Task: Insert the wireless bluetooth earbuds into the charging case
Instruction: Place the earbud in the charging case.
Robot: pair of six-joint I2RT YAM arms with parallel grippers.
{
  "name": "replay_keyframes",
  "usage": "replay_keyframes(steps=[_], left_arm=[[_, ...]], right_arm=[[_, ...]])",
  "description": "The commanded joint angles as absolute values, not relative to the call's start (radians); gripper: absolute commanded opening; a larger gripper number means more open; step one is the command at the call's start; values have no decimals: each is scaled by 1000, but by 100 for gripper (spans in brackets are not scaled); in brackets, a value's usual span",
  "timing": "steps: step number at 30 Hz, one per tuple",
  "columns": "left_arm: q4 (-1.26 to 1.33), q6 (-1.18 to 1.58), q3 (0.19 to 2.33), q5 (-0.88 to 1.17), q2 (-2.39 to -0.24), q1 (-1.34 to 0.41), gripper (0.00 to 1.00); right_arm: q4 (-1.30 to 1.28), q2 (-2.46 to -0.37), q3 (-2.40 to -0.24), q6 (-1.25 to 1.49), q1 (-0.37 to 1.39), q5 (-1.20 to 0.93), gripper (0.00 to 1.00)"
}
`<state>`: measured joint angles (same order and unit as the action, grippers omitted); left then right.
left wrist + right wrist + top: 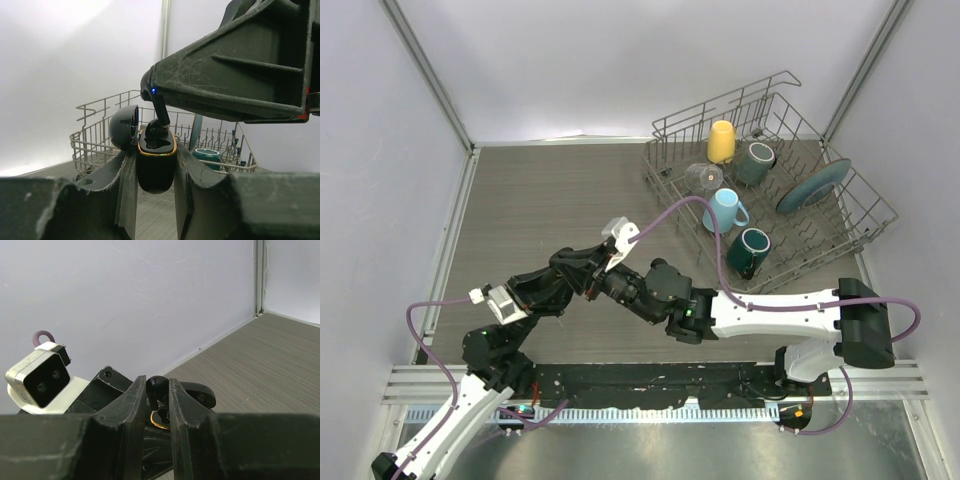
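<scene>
Clamps the black charging case upright in the left claw, lid swung open at 10 o'clock. Pinches one black earbud in the right claw, stem end down at the case's mouth. Hovers above the tabletop, dish rack at 2 o'clock.

No lettering, brand, number or label can be read in any view. The only sign is a small blue light glowing on the black earbud, at the top of its stem, right where the right claw pinches it, just above the open charging case.
</scene>
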<state>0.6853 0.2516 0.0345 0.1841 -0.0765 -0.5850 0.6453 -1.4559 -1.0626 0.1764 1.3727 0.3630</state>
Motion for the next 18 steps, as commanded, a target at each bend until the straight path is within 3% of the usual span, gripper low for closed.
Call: replay_keyframes(steps=[1,18], left_arm=[[755,236,-64,189,-75,-584,0],[778,247,-64,186,-75,-583,0]], right_arm=[[647,-1463,-1108,160,1379,368,1],[647,-1491,-1104,149,1379,370,1]])
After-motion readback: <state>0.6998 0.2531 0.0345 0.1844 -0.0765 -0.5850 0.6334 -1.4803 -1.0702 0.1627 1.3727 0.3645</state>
